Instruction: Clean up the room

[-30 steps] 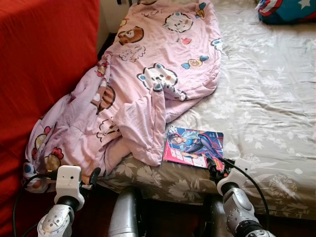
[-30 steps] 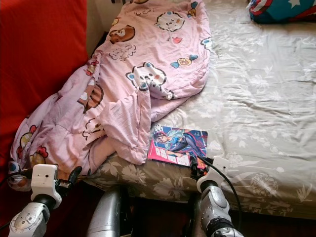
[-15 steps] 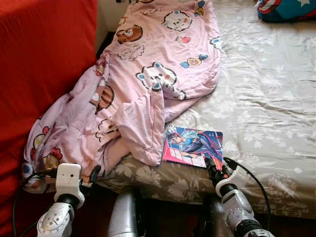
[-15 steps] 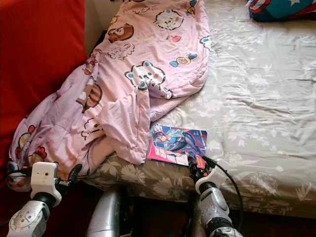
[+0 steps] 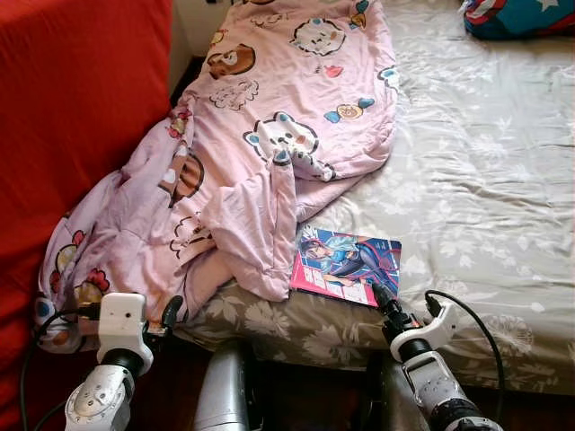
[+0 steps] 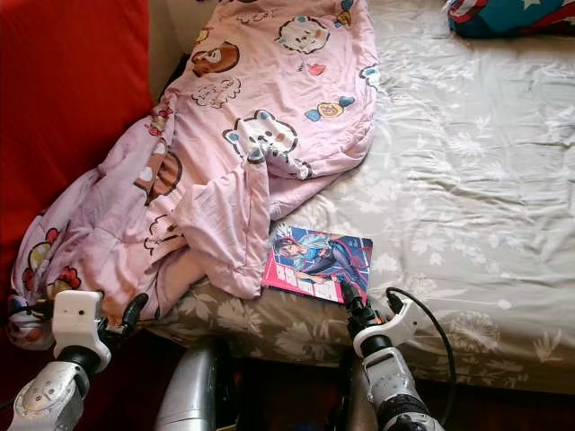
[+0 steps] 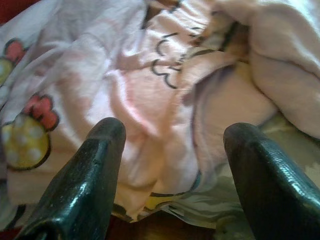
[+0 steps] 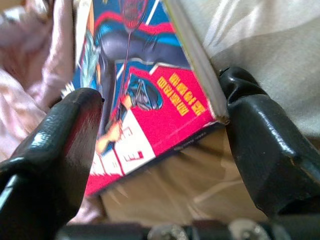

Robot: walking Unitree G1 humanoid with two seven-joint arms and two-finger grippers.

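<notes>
A comic book with a blue and red cover lies flat near the bed's front edge, beside a rumpled pink cartoon blanket. My right gripper is at the book's near right corner, open. In the right wrist view the book sits between the two black fingers, its corner close to one of them. My left gripper hangs low at the bed's left corner, open, facing the blanket and holding nothing.
The grey flowered sheet covers the rest of the bed. A red surface stands along the left side. A blue and red cushion lies at the far right corner. The blanket's end hangs over the bed's front left corner.
My right gripper has stayed by the book and turned, so its fingers now straddle the book's corner. The left gripper has barely moved.
</notes>
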